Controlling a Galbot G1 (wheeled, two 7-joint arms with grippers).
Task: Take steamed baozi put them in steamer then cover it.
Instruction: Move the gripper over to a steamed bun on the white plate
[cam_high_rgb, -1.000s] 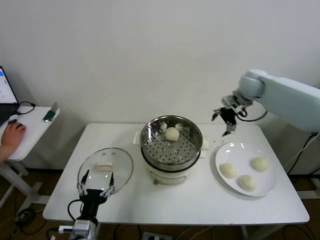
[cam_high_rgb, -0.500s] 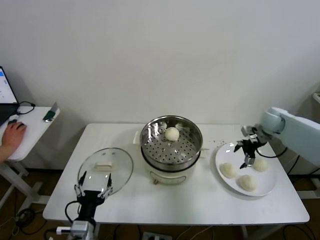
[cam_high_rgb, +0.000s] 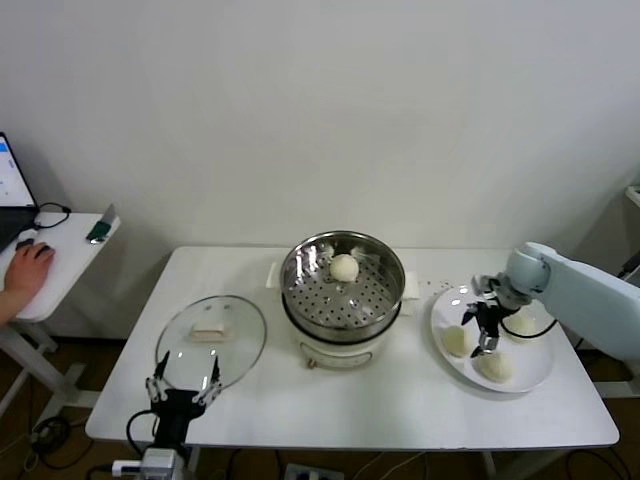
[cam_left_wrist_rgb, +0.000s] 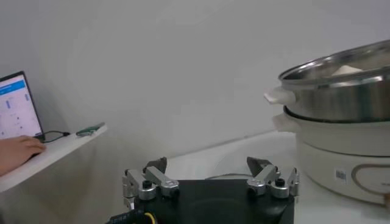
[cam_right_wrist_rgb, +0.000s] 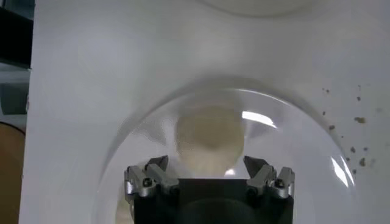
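Down from high beside the steamer (cam_high_rgb: 343, 287) a second ago to just over the plate (cam_high_rgb: 538, 367) now: right end effector (cam_high_rgb: 484, 329), fingers apart and empty, poised above the plate's three steamed baozi (cam_high_rgb: 457, 341), nearest the one toward the steamer. One baozi already inside the steamer, toward its back wall. Probably the second pick about to begin, so roughly a quarter of the loading done. Cover (cam_high_rgb: 211, 334) flat on the worktop (cam_high_rgb: 380, 410) on the steamer's other side, untouched. Left end effector (cam_high_rgb: 184, 388) spread open, idle, just in front of the cover.
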